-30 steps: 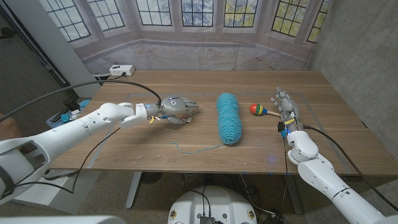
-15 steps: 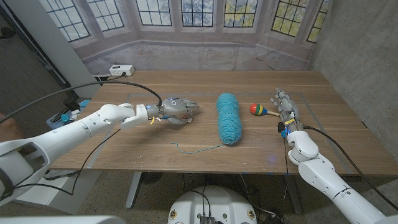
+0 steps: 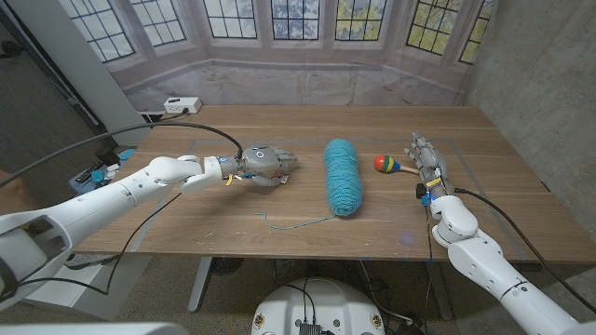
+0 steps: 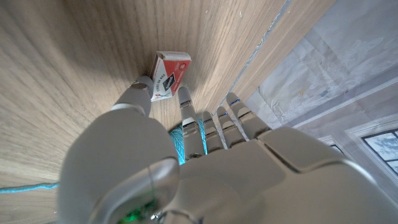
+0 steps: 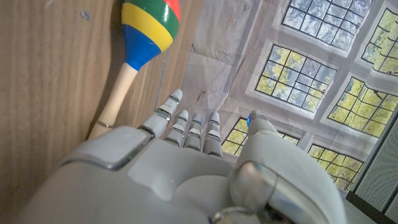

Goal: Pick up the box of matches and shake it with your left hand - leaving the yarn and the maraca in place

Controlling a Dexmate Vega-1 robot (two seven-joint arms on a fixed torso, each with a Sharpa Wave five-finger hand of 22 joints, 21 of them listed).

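**Matchbox under the left hand's fingertips**

Head view: the matchbox is partly hidden by the left hand (image 3: 265, 164), left of the yarn (image 3: 342, 176). The maraca (image 3: 388, 165) lies beside the right hand (image 3: 426, 161), whose fingers are extended, grasping nothing.

Left wrist view: the matchbox (image 4: 169, 74) lies on the table (image 4: 74, 56), touched by thumb and fingertip; a firm grasp cannot be told.

Right wrist view: the maraca (image 5: 143, 34) is seen just beside the outstretched fingers (image 5: 186, 127).

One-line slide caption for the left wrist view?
Left hand reaching over a red-and-white cardboard matchbox on the wooden table.

Wooden table (image 3: 279, 200). Lying on it: matchbox (image 4: 169, 75) at left hand's (image 3: 265, 165) fingertips; teal yarn skein (image 3: 342, 175) beyond; maraca (image 3: 388, 166) just beside right hand (image 3: 426, 158).
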